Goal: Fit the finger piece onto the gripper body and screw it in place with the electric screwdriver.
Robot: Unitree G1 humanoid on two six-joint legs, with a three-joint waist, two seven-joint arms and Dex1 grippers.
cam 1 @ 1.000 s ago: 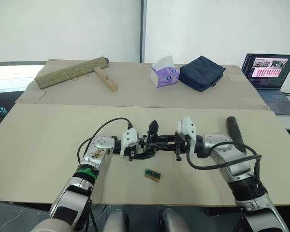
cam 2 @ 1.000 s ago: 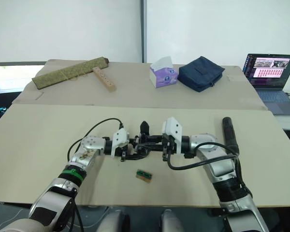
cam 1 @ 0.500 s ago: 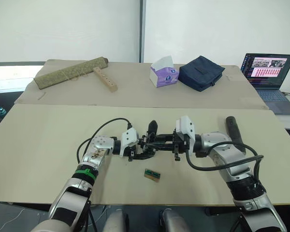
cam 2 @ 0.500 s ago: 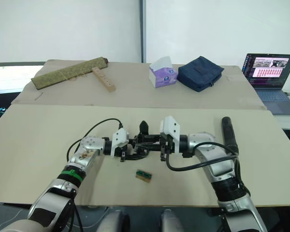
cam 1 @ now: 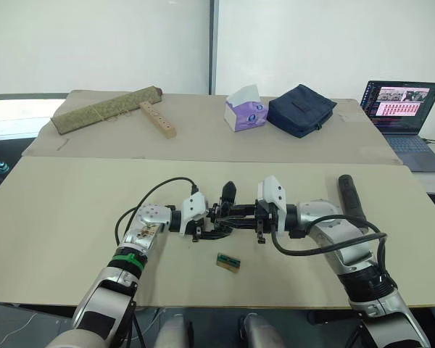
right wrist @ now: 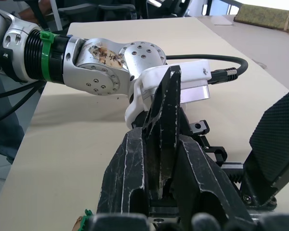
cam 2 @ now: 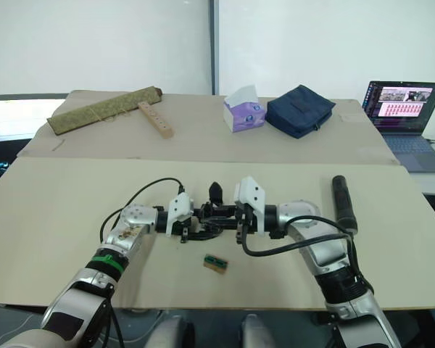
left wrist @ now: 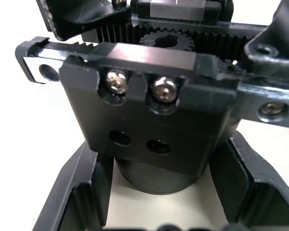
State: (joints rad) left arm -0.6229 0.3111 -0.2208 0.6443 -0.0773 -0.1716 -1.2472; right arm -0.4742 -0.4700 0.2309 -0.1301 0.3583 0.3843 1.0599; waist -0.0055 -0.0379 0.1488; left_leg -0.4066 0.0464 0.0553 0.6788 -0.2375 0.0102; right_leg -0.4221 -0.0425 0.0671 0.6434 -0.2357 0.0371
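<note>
Left gripper (cam 1: pixel 205 225) clamped around gripper body (left wrist: pixel 154 120) mid-surface (cam 1: pixel 72 203); right gripper (right wrist: pixel 159 159) pinching finger piece (right wrist: pixel 164 120) at its rack. Risks — misaligned seating, piece slipping out. Electric screwdriver (cam 1: pixel 350 196) idle, beside right arm.

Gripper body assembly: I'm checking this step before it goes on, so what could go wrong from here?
1. The right gripper pinches the finger piece only at its lower end; pushing it against the gripper body could tilt it or make it slip.
2. The left gripper holds the gripper body by its round base, so side pressure might turn it.
3. The electric screwdriver lies apart on the table with both grippers occupied; fetching it means releasing a part.
</note>
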